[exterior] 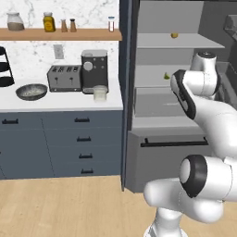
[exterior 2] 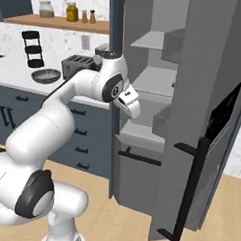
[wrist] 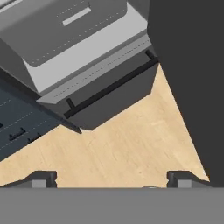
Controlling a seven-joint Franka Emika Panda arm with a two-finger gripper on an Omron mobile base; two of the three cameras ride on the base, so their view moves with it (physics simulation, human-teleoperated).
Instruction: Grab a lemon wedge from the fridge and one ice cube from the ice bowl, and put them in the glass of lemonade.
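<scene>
Pincer (wrist: 112, 177) spread empty, lemon wedge (exterior: 166, 76) on fridge (exterior: 176, 92) shelf

Arm raised, end effector (wrist: 111, 177) apparently open, empty

No writing, brand, number or sign can be read on anything here. The yellow jar (exterior: 48, 22) on the wooden shelf (exterior: 60, 34) has a darker band around it, but it is too small and blurred to tell whether it carries letters. The coffee machine (exterior: 94, 71) at the back of the desk (exterior: 60, 104) has a round pale dial with no legible marks, and the toaster (exterior: 64, 77) and the fridge (exterior 2: 204, 97) are plain.
</scene>
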